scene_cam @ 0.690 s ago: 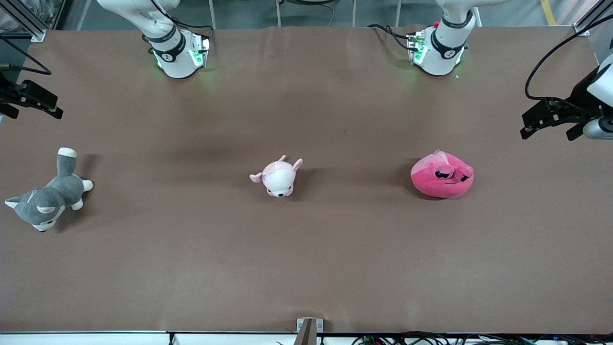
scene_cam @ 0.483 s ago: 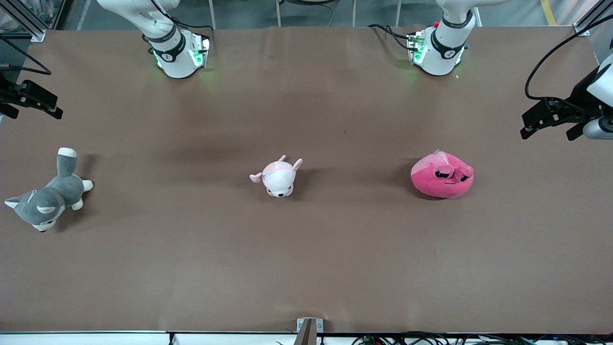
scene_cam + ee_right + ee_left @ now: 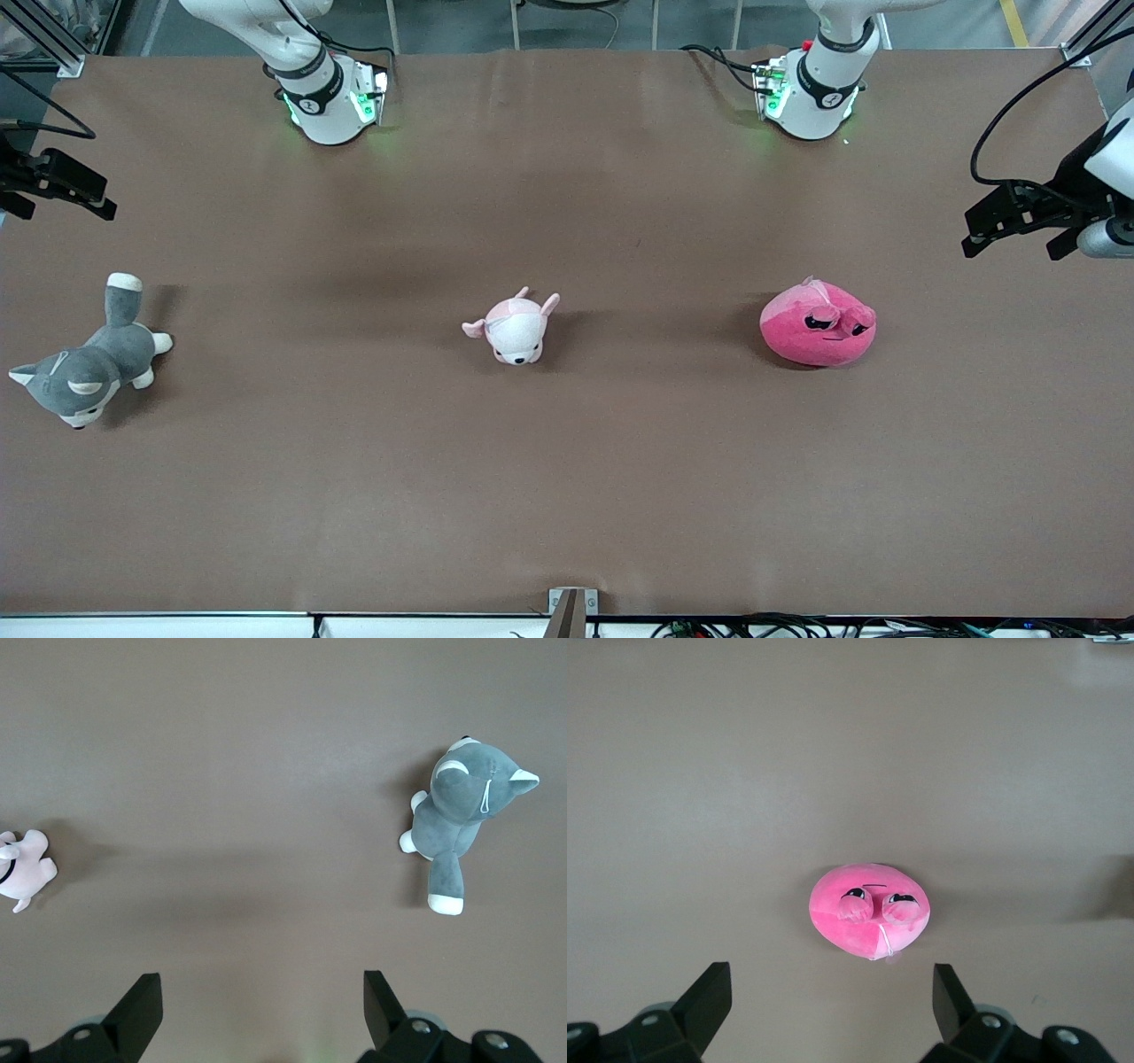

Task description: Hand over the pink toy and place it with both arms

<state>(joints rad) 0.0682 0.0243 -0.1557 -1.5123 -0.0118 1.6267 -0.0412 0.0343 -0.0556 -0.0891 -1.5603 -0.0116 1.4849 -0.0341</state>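
Brown matting covers your table (image 3: 567, 496) in the front view, with the round magenta-pink plush toy (image 3: 818, 323) lying untouched toward the left arm's end, face up, its long axis running along the table; the pale pink-and-white plush animal (image 3: 512, 328) and grey-and-white plush dog (image 3: 84, 363) sit well apart from it. Your left wrist view has the left gripper (image 3: 833, 1005) spread wide and empty, lined up on that toy (image 3: 870, 911), probably for the first grab. Right wrist view: the right gripper (image 3: 263, 1003), also wide, waits above the dog's (image 3: 461, 819) end.
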